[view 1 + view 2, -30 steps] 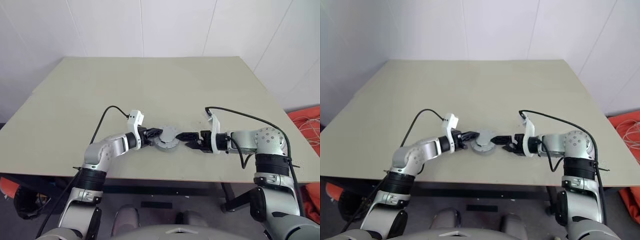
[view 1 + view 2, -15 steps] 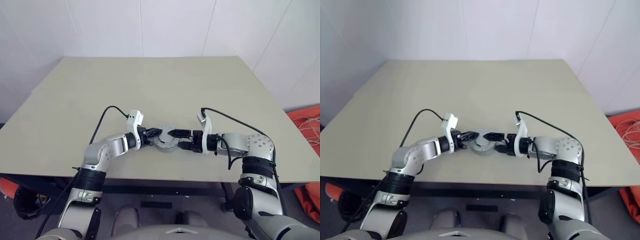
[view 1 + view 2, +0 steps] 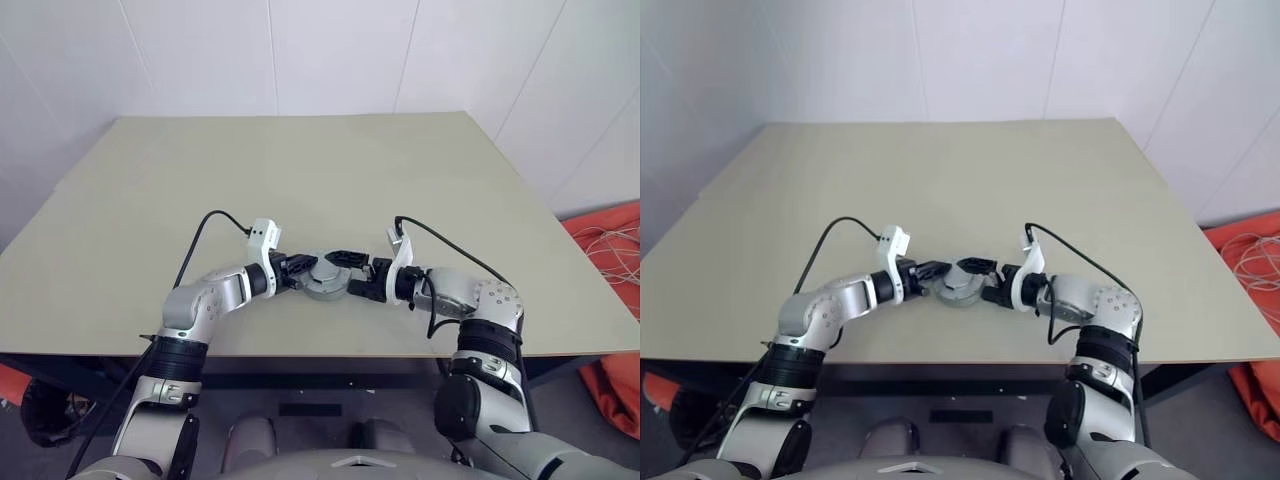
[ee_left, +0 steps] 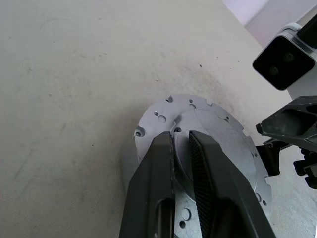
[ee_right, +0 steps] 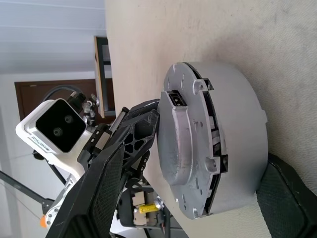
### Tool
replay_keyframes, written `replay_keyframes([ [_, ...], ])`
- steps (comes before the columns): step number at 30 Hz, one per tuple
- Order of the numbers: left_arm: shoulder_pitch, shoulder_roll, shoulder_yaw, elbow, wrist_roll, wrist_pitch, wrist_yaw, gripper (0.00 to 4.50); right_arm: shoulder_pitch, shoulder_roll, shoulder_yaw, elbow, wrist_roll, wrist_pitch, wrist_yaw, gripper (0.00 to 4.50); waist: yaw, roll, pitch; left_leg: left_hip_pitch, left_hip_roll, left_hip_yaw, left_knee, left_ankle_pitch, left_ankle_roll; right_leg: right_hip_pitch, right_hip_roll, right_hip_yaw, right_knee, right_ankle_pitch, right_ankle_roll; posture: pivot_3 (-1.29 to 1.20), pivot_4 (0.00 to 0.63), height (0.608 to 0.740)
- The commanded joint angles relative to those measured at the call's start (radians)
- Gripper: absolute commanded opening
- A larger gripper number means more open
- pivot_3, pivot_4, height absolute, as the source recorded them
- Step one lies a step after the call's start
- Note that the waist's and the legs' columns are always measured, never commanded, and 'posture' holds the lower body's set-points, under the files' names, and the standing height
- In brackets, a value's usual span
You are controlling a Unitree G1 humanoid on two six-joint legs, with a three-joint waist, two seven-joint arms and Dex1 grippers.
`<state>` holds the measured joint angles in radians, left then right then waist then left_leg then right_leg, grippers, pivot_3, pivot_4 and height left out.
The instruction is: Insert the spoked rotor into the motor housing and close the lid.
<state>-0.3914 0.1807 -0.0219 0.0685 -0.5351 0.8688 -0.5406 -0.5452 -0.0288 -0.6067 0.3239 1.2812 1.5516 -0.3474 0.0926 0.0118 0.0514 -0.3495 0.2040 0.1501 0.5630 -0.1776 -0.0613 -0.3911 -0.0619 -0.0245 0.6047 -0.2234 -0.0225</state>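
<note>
Left tool (image 4: 181,135): closed down to a narrow slit, black fingers (image 4: 157,163) almost touching each other, tips lying on the raised centre of the silver lid (image 4: 223,144). Cannot tell whether anything is nipped in that slit. Seen from the head, reaching in from 9 o'clock of the motor housing (image 3: 322,278), pointing slightly downward.

Right tool (image 3: 344,274): spread wide, holding nothing. One finger (image 5: 111,173) above the lid of the housing, the other (image 5: 290,191) low beside the side wall of the round body. No clear contact on either side. Coming in from 3 o'clock of the housing, opposite the left tool (image 3: 297,272), with both tools meeting at the same part.

Motor housing (image 5: 233,124): a short grey cylinder, standing flat on the counter (image 3: 300,170), lid (image 5: 185,148) on top with small holes and notches around its edge. Narrow dark gaps along the seam between lid and body in the right wrist view. Inside hidden by the lid, so no telling what lies within.

Placed toward 6 o'clock of the counter, close to the near edge and roughly midway across. Pale beige counter surface all around it, bare toward 12 o'clock. White wall behind.
</note>
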Motion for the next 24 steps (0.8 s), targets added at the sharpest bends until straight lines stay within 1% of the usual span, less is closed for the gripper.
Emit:
replay_keyframes([
  [1,0.012,-0.012,-0.046,0.016,0.01,0.033,-0.01,0.57,-0.04,0.037,0.024,-0.02,0.031,0.01,0.003,3.89,0.0,0.0,0.0,0.0,0.0,0.0,0.0,0.0,0.0,0.0,0.0,0.0,0.0,0.0,0.0,0.0,0.0,0.74],
  [6,0.011,-0.013,-0.045,0.019,0.013,0.031,-0.011,0.57,-0.042,0.028,0.024,-0.022,0.013,0.025,0.016,2.29,0.001,0.0,0.0,-0.004,0.0,0.0,-0.001,0.0,0.0,-0.005,0.0,0.0,0.001,0.0,0.0,0.0,0.0,0.74],
  [7,0.01,-0.014,-0.045,0.02,0.014,0.031,-0.012,0.57,-0.044,0.027,0.023,-0.021,0.011,0.026,0.02,2.12,0.002,0.0,0.0,-0.004,0.0,0.0,-0.001,0.0,0.0,-0.004,0.001,0.0,0.001,0.0,0.0,0.0,0.0,0.74],
  [9,0.009,-0.015,-0.043,0.024,0.017,0.029,-0.014,0.57,-0.046,0.027,0.021,-0.02,0.008,0.024,0.028,2.01,0.003,0.001,-0.001,-0.003,0.0,0.0,-0.002,0.0,0.0,-0.003,0.002,0.0,0.001,0.0,0.0,0.0,0.0,0.74],
  [15,0.012,-0.015,-0.04,0.021,0.017,0.029,-0.016,0.57,-0.053,0.043,0.006,-0.022,0.038,0.025,0.026,2.01,0.003,0.001,-0.001,-0.002,0.0,0.0,-0.002,0.0,0.0,-0.003,0.002,0.0,0.001,0.0,0.0,0.0,0.0,0.74],
  [19,0.015,-0.017,-0.041,0.018,0.016,0.027,-0.015,0.57,-0.048,0.043,0.01,-0.031,0.09,0.059,0.035,2.01,0.003,0.001,-0.001,-0.002,0.0,0.0,-0.002,0.0,0.0,-0.003,0.002,0.0,0.001,0.0,0.0,0.0,0.0,0.74],
  [24,0.015,-0.02,-0.041,0.017,0.016,0.027,-0.014,0.57,-0.036,0.044,0.045,-0.043,0.159,0.063,0.025,1.99,0.002,0.001,0.0,-0.003,0.001,0.0,-0.002,0.0,0.0,-0.004,0.003,0.0,0.001,0.0,0.0,0.0,0.0,0.74],
])
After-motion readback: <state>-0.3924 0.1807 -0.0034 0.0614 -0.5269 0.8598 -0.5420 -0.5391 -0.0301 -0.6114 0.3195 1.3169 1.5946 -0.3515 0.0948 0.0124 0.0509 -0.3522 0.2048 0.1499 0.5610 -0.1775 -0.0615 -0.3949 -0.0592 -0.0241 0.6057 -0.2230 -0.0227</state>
